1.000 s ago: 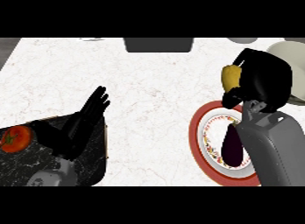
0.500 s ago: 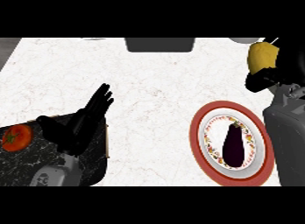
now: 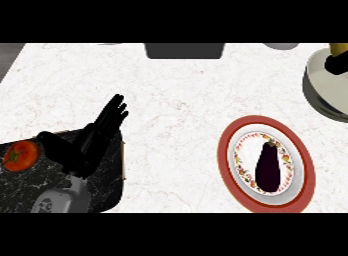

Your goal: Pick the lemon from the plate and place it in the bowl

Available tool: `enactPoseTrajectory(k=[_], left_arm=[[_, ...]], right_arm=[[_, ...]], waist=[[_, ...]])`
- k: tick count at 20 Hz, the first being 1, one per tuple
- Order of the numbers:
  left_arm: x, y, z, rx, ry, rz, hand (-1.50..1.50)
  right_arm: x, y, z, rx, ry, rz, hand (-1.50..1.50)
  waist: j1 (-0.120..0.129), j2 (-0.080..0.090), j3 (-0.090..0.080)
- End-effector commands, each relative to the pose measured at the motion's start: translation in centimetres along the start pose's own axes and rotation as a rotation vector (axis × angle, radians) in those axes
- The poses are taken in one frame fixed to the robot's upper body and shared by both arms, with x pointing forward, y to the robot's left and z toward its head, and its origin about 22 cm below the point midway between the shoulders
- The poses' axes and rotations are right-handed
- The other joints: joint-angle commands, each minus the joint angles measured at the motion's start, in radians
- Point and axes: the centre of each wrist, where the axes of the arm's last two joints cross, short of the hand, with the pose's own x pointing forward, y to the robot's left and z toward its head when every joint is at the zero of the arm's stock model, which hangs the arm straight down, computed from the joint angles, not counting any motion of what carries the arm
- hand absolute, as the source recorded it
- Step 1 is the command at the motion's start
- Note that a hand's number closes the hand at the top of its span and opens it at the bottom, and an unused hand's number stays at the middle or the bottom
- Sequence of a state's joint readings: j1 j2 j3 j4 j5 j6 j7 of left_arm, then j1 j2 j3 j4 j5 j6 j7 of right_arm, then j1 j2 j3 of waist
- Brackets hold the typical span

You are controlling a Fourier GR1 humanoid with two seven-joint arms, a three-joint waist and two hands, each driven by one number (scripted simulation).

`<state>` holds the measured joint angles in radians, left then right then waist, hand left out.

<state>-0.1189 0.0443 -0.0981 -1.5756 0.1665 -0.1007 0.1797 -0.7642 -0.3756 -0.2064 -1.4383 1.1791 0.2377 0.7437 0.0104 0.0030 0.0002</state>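
The yellow lemon (image 3: 345, 48) shows at the top right corner, above the pale bowl (image 3: 315, 91) at the right edge. My right hand (image 3: 345, 64) is shut on the lemon and hides its lower part. The grey forearm crosses the bowl. The red-rimmed plate (image 3: 229, 159) lies at lower right and holds a dark eggplant (image 3: 268, 163). At lower left my left hand (image 3: 96, 136) rests open, fingers up, over the edge of a dark board.
A dark marbled board (image 3: 29, 185) at lower left carries a red tomato (image 3: 20, 155). A dark grey box (image 3: 184, 50) stands at the counter's back edge, and a small grey object (image 3: 280, 46) sits beside it to the right.
My right hand has carried the lemon up and to the right, away from the plate and over the bowl. The left hand has stayed still.
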Motion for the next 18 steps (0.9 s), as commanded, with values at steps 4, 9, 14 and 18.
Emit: enactPoseTrajectory(k=[4, 9, 14, 18], left_arm=[[0.3, -1.1, -1.7, -0.005, -0.008, -0.012, 0.0], [-1.3, -1.0, -0.1, -0.028, -0.009, -0.003, 0.0], [0.3, -0.8, -0.2, -0.004, -0.008, -0.003, 0.0], [-0.3, -1.2, 0.1, -0.059, -0.007, -0.013, 0.0]], right_arm=[[-3.8, 2.7, -6.4, -0.018, 0.01, 0.005, 1.5], [-7.4, 5.9, -8.4, -0.032, 0.04, 0.127, 1.5], [-11.3, 8.0, -9.6, 0.039, 0.083, 0.189, 1.5], [-14.6, 7.6, -10.7, 0.154, 0.281, 0.132, 1.5]], waist=[[0.009, 0.006, 0.0], [0.025, 0.011, 0.0], [0.029, 0.012, 0.001], [0.049, 0.022, 0.003]])
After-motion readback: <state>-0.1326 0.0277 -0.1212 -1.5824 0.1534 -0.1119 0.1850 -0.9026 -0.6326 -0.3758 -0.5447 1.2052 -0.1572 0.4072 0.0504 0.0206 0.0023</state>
